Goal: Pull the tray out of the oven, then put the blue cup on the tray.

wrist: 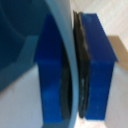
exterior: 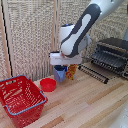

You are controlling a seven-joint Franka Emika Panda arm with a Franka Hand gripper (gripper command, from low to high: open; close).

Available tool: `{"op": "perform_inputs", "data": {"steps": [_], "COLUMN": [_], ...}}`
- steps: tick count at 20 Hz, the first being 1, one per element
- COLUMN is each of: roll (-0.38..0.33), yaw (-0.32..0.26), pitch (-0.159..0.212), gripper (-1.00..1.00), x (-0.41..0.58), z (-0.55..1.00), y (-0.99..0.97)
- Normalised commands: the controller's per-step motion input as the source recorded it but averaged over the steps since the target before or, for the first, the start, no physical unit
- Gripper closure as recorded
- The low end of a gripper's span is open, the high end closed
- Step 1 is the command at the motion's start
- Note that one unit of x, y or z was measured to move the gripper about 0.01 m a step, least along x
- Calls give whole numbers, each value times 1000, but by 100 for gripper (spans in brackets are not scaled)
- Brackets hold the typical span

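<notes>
The blue cup (exterior: pixel 60 74) stands near the middle of the wooden table, between the red bowl and an orange object. My gripper (exterior: pixel 59 67) comes down on it from above. In the wrist view the two blue fingers (wrist: pixel 96 70) press on either side of the cup's thin wall (wrist: pixel 69 45), so my gripper (wrist: pixel 74 70) is shut on the cup's rim. I cannot tell whether the cup rests on the table or hangs just above it. The oven (exterior: pixel 113 54) sits at the exterior view's right with its door down. The tray (exterior: pixel 93 72) lies drawn out in front of it.
A shallow red bowl (exterior: pixel 48 84) lies just to the exterior view's left of the cup. A red wire basket (exterior: pixel 20 99) stands at the front left. A small orange object (exterior: pixel 72 72) sits just to the exterior view's right of the cup. A slatted wall closes the back.
</notes>
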Motion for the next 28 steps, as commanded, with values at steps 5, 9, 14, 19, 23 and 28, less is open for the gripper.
{"op": "perform_inputs", "data": {"steps": [5, 9, 14, 19, 23, 28], "roll": [-32, -133, -50, -22, 18, 21], "yaw": [-261, -257, -179, -162, -106, -127], "pitch": [15, 34, 78, 83, 119, 172], "gripper": [100, 100, 100, 100, 100, 100], "x": [200, 380, 601, 598, 273, -9], "z": [928, 860, 877, 901, 849, 719], "y": [67, 0, -225, -345, -709, -779]}}
